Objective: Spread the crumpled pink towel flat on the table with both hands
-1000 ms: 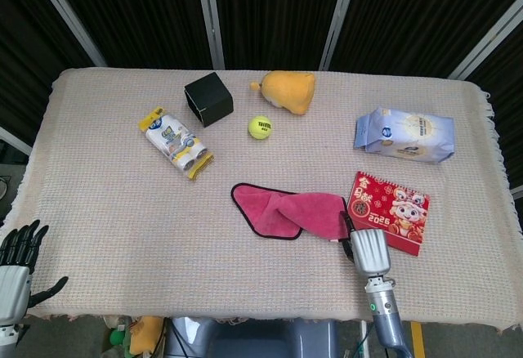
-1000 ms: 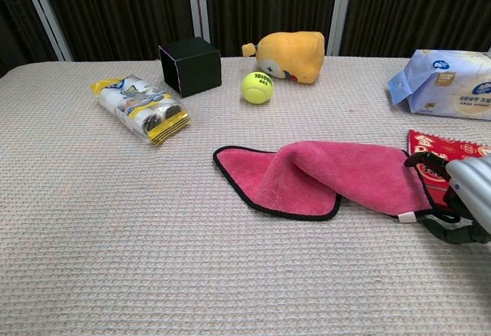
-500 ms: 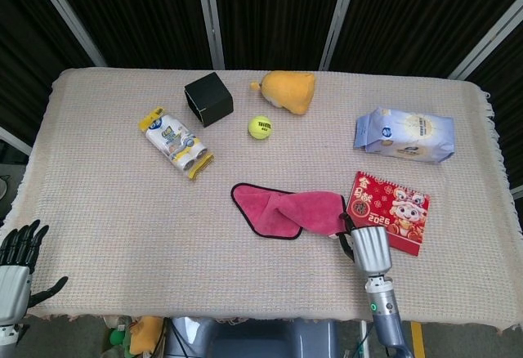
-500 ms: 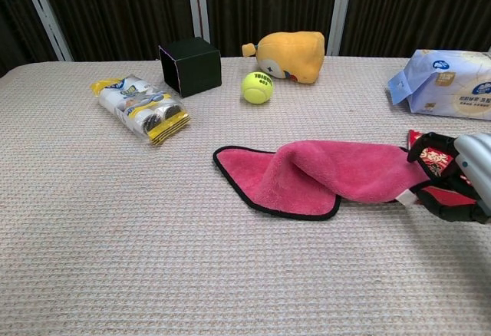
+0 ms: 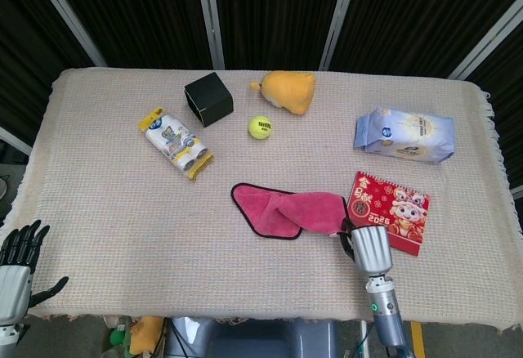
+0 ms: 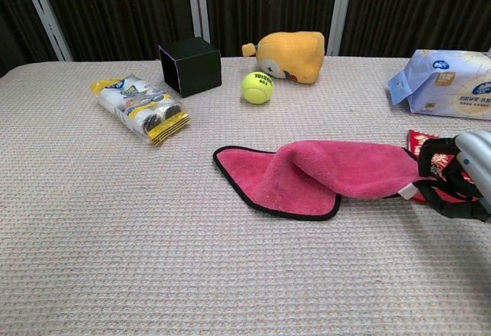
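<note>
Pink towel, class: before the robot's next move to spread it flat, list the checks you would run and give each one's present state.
1. Right hand at the pink towel corner: ok; firm grip: cannot tell.
2. Left hand on towel: not ok, open at the table corner.
3. Towel flat: not ok, folded over.
4. Free cloth left of towel: ok.
5. Red calendar clear of towel: not ok, right beside it.

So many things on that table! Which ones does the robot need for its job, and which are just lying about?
Needed:
pink towel
right hand, at the towel's corner
left hand, off by the table's edge

Lying about:
black box
tennis ball
yellow plush toy
pack of white rolls
wipes pack
red calendar
</note>
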Motion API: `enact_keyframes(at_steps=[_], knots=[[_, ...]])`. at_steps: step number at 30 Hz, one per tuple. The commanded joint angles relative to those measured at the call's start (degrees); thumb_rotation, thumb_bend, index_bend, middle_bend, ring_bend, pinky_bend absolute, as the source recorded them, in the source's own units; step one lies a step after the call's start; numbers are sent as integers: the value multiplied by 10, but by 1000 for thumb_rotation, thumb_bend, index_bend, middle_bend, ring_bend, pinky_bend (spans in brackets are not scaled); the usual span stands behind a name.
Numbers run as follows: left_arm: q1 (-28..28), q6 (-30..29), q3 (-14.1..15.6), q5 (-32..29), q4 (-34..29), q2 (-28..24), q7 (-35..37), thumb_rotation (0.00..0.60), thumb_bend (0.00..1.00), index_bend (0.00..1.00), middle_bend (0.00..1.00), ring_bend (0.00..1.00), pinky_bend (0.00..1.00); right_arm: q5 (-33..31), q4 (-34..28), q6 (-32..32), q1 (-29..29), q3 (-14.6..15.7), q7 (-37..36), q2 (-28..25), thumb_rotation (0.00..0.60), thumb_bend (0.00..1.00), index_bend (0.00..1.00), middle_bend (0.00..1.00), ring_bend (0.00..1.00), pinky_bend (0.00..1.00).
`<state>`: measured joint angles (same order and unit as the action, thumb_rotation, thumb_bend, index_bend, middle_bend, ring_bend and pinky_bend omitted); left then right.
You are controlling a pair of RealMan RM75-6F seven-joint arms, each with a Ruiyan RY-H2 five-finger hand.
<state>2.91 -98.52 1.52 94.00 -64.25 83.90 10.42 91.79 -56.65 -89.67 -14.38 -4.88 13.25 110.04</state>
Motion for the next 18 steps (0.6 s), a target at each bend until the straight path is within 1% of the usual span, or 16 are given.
enact_keyframes(at_steps=[1,4,6,11,13,18], knots=[[0,-1,0,1,0,0,0,600,0,0,0,0,0,1,-5,1,-4,-3,2,-2,600,471,597,1000,1000,972],[0,-2,0,1,1,0,-1,600,0,0,0,0,0,3,-13,3,-9,-4,8,-8,600,503,607,1000,1000,972],[0,-2,0,1,1,0,0,600,0,0,0,0,0,7,-17,0,-7,1,12,-11,600,517,613,1000,1000,972],[-1,0,0,1,0,0,1,600,0,0,0,0,0,22,-46,-12,-10,2,24,-26,600,520,632,1000,1000,972],[-2,0,1,2,-1,0,0,600,0,0,0,0,0,31,-65,-19,-14,2,33,-35,600,521,638,1000,1000,972],[-3,1,2,4,-5,-1,-4,600,0,0,0,0,0,60,-143,-30,-27,-3,81,-66,600,528,653,1000,1000,972]])
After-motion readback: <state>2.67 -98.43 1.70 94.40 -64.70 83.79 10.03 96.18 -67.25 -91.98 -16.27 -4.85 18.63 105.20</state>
